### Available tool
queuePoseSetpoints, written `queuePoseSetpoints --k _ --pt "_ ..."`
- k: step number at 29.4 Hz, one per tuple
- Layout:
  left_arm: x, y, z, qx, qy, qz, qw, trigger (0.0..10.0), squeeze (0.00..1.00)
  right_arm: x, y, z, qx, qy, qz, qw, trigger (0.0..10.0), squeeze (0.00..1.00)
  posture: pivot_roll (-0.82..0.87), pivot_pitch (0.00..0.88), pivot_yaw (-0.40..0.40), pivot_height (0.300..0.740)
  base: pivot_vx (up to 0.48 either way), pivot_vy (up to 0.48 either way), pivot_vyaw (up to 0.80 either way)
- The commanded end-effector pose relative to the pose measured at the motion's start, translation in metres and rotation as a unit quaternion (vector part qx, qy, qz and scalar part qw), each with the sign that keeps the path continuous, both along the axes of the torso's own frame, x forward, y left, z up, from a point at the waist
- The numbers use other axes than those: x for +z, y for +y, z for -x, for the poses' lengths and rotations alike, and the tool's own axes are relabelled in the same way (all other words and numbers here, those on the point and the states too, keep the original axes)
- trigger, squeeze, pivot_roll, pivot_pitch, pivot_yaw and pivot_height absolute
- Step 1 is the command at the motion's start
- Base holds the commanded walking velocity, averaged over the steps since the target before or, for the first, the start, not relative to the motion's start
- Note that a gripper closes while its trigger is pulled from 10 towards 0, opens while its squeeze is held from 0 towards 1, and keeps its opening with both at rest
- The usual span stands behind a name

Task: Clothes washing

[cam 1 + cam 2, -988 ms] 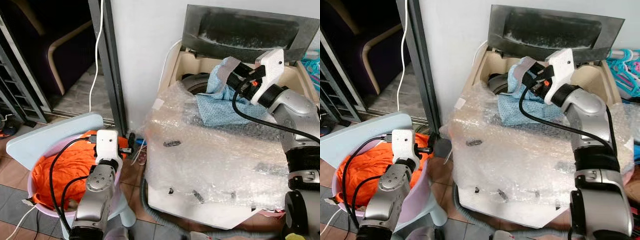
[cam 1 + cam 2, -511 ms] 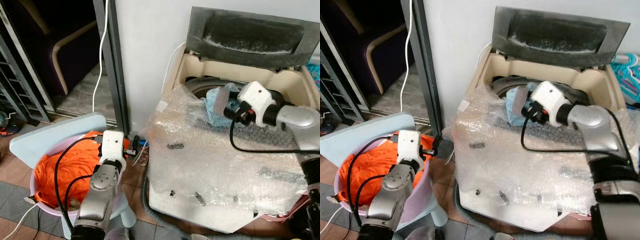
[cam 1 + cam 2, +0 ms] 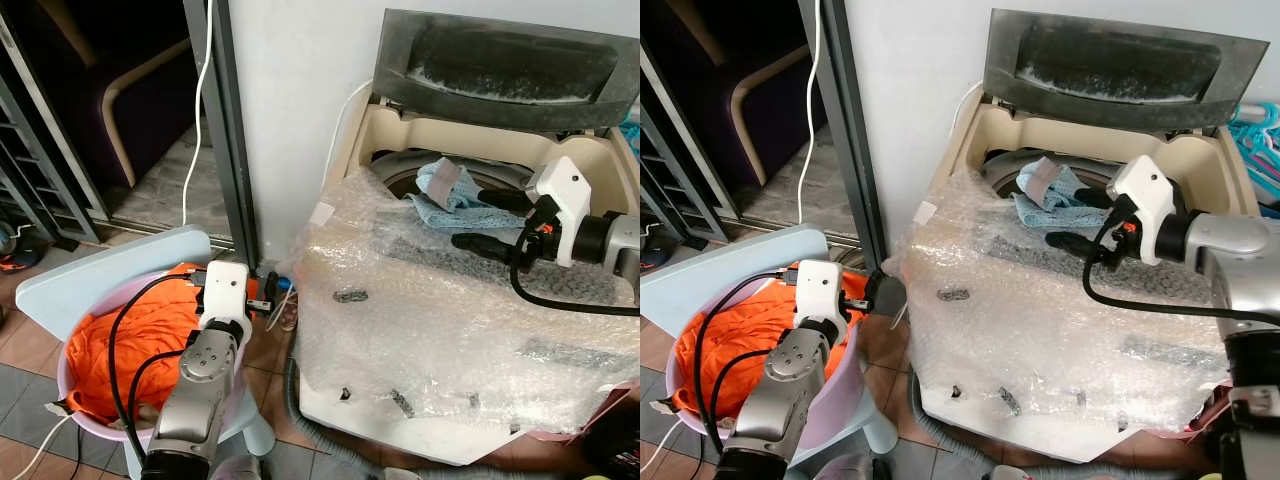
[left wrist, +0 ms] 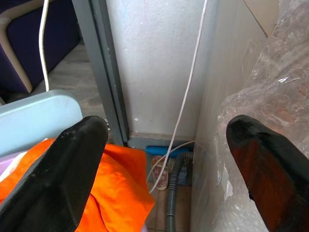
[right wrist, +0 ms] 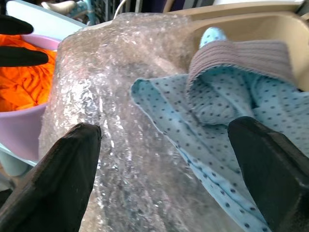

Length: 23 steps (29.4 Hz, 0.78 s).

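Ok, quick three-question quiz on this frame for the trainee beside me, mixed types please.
1. True or false: the right gripper is shut on the blue garment.
2. Where does the blue garment lie?
A. in the basin
B. draped over the washer's opening edge, partly on the bubble wrap
C. on the floor
3. Fill in: the basin beside the left gripper holds ___ clothes.

Key:
1. False: its fingers are open, and the garment lies beyond them.
2. B
3. orange
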<state>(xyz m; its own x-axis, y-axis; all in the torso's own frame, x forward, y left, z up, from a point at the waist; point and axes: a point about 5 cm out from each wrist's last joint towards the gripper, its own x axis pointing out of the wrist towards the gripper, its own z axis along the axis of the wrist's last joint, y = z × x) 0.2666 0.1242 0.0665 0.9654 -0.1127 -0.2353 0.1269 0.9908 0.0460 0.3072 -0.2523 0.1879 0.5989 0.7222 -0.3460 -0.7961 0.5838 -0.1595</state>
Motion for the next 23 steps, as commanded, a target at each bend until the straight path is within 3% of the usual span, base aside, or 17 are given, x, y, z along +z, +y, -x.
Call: queuePoseSetpoints --k 1,3,6,7,8,9,11,12,13,14,16,17,19,20,22,23 --pt "0.001 -0.002 -0.003 -0.007 0.001 -0.004 1.0 10.0 0.0 0.002 0.006 0.001 0.019 0.002 -0.007 1.0 10.0 1.0 -0.05 0.0 0.002 0.74 0.0 0.0 0.0" --pt "0.001 -0.003 -0.003 -0.007 0.001 -0.004 1.0 10.0 0.0 -0.004 0.01 0.003 0.025 0.011 -0.01 1.0 10.0 1.0 -0.05 0.0 0.001 0.74 0.0 0.0 0.0" --pt "0.001 -0.001 -0.004 -0.001 0.002 -0.008 1.0 10.0 0.0 -0.039 0.017 -0.02 -0.111 -0.001 0.007 0.994 10.0 1.0 -0.04 0.0 -0.005 0.74 0.0 0.0 0.0" --pt "0.001 -0.001 -0.004 -0.001 0.002 -0.008 1.0 10.0 0.0 -0.039 0.017 -0.02 -0.111 -0.001 0.007 0.994 10.0 1.0 -0.04 0.0 -0.005 0.74 0.0 0.0 0.0" --pt "0.002 0.0 -0.004 0.002 0.001 -0.01 1.0 10.0 0.0 -0.043 0.014 -0.033 -0.211 -0.012 -0.019 0.977 10.0 1.0 -0.03 0.0 -0.006 0.74 0.0 0.0 0.0" --pt "0.002 0.0 -0.004 0.002 0.001 -0.01 1.0 10.0 0.0 -0.043 0.014 -0.033 -0.211 -0.012 -0.019 0.977 10.0 1.0 -0.03 0.0 -0.006 0.74 0.0 0.0 0.0" --pt "0.002 0.001 -0.005 0.004 0.0 -0.011 1.0 10.0 0.0 -0.039 0.015 -0.039 -0.26 -0.02 -0.068 0.963 10.0 1.0 -0.03 0.0 -0.006 0.74 0.0 0.0 0.0" --pt "0.002 0.001 -0.005 0.004 0.0 -0.011 1.0 10.0 0.0 -0.039 0.015 -0.039 -0.26 -0.02 -0.068 0.963 10.0 1.0 -0.03 0.0 -0.006 0.74 0.0 0.0 0.0" --pt "0.002 0.001 -0.005 0.005 0.0 -0.011 1.0 10.0 0.0 -0.034 0.019 -0.041 -0.265 -0.018 -0.116 0.957 10.0 1.0 -0.03 0.0 -0.005 0.74 0.0 0.0 0.0" --pt "0.002 0.001 -0.005 0.005 0.0 -0.011 1.0 10.0 0.0 -0.034 0.019 -0.041 -0.265 -0.018 -0.116 0.957 10.0 1.0 -0.03 0.0 -0.005 0.74 0.0 0.0 0.0" --pt "0.003 0.001 -0.006 0.007 -0.001 -0.012 1.0 10.0 0.0 -0.028 0.028 -0.041 -0.253 -0.015 -0.175 0.951 10.0 1.0 -0.03 0.0 -0.004 0.74 0.0 0.0 0.0" --pt "0.003 0.001 -0.006 0.007 -0.001 -0.012 1.0 10.0 0.0 -0.028 0.028 -0.041 -0.253 -0.015 -0.175 0.951 10.0 1.0 -0.03 0.0 -0.004 0.74 0.0 0.0 0.0" --pt "0.004 0.001 -0.007 0.006 -0.002 -0.013 1.0 10.0 0.0 -0.026 0.043 -0.034 -0.192 -0.005 -0.203 0.96 10.0 1.0 -0.02 0.0 -0.004 0.74 0.0 0.0 0.0" --pt "0.004 0.001 -0.007 0.006 -0.002 -0.013 1.0 10.0 0.0 -0.026 0.043 -0.034 -0.192 -0.005 -0.203 0.96 10.0 1.0 -0.02 0.0 -0.004 0.74 0.0 0.0 0.0" --pt "0.004 0.001 -0.007 0.006 -0.002 -0.015 1.0 10.0 0.0 -0.027 0.058 -0.021 -0.111 0.016 -0.214 0.97 10.0 1.0 -0.02 0.0 -0.003 0.74 0.0 0.0 0.0" --pt "0.004 0.001 -0.007 0.006 -0.002 -0.015 1.0 10.0 0.0 -0.027 0.058 -0.021 -0.111 0.016 -0.214 0.97 10.0 1.0 -0.02 0.0 -0.003 0.74 0.0 0.0 0.0"
